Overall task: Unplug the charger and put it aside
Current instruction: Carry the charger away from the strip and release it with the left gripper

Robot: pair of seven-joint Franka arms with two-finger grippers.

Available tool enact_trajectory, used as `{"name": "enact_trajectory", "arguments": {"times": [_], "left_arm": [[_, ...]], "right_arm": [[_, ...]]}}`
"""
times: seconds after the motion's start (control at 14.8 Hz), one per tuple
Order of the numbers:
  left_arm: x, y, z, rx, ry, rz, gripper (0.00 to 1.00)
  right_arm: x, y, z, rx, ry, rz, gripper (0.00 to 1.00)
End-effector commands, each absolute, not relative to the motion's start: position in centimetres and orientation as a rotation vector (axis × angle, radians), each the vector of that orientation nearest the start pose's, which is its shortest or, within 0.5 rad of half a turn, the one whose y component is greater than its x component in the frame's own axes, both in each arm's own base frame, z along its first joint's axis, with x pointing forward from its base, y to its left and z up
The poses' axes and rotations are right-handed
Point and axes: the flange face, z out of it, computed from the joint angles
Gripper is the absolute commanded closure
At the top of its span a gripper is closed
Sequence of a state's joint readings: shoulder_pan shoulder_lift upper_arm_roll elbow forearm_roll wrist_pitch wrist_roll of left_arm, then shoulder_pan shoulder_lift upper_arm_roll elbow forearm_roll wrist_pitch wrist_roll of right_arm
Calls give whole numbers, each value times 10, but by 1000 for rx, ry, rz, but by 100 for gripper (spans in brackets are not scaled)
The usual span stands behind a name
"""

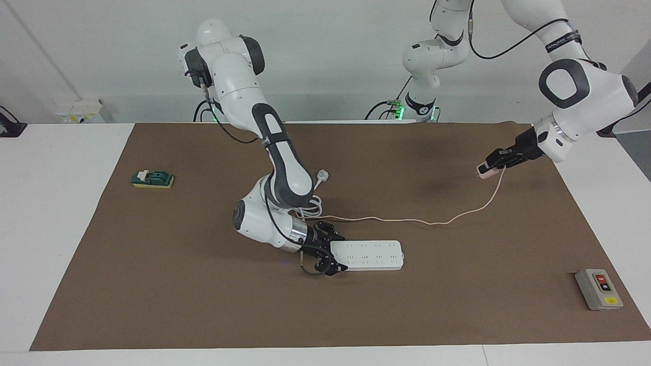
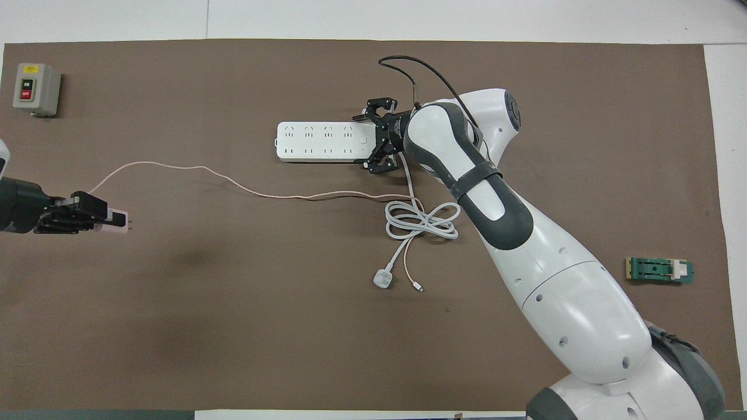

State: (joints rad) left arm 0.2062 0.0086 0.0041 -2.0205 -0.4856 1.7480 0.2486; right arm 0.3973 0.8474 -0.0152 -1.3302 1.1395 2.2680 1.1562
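With the charger already unplugged and clamped in the left hand, the right hand has let go of the power strip; next, lower and release it onto the counter.

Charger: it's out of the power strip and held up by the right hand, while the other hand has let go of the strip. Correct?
Not quite: the left hand holds the charger, as the facing view shows. It is out of the power strip, and the right hand has let go of that strip.
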Motion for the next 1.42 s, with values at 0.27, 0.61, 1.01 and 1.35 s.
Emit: {"name": "enact_trajectory", "arguments": {"times": [0.27,0.61,1.01,1.35], "left_arm": [[479,82,367,2436,-96,-134,100],[498,103,344,2516,-162,18,100],[512,113,293,2486,-191,81,80],[534,127,326,2489,-206,126,0]], "right_arm": [[684,272,315,-1757,1636,771,0],[681,244,375,-1780,1657,783,0],[671,214,448,-1892,1653,670,0],[653,191,501,-2059,1618,536,0]]}}
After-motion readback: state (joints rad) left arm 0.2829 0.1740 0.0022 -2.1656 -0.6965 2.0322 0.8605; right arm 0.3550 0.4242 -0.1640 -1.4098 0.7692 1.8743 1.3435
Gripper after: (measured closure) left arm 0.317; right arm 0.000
